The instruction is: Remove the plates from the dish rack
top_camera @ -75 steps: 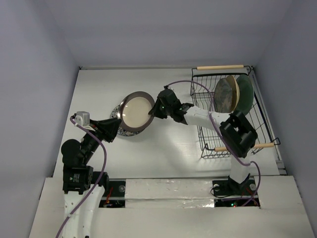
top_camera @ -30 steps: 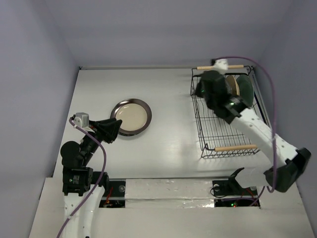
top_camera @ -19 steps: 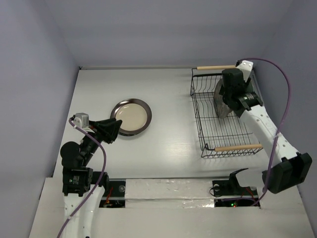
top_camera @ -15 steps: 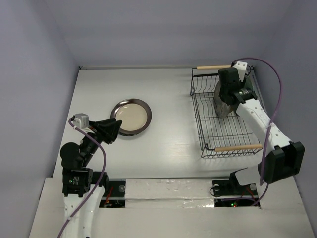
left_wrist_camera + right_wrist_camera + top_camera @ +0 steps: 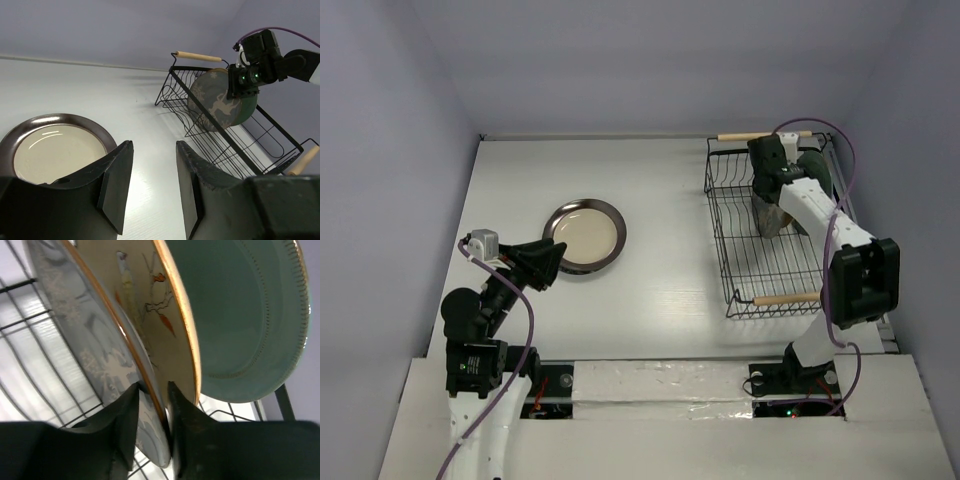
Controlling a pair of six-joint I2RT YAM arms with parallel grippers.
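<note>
The black wire dish rack (image 5: 716, 215) stands at the right. In it, upright, are a dark patterned plate (image 5: 769, 217) at the front and a teal plate (image 5: 817, 176) at the back. In the right wrist view a cream surface with a gold rim (image 5: 135, 295) stands between the dark plate (image 5: 85, 340) and the teal plate (image 5: 240, 315). My right gripper (image 5: 770, 198) (image 5: 152, 387) is shut on the dark plate's top rim, one finger on each side. The tan plate with a dark rim (image 5: 585, 233) (image 5: 55, 152) lies flat on the table. My left gripper (image 5: 548, 262) (image 5: 153, 145) hangs open and empty beside it. The white and blue floral plate does not show.
The rack's wooden handles lie at its far end (image 5: 765, 135) and near end (image 5: 786, 298). The rack also shows in the left wrist view (image 5: 197, 56), with the dark plate (image 5: 215, 102) leaning in it. Grey walls close in the white table (image 5: 660, 290) on three sides.
My right arm has swung from the tan plate on the table over to the rack and set its fingers over the front plate's rim. The left arm has not moved.
</note>
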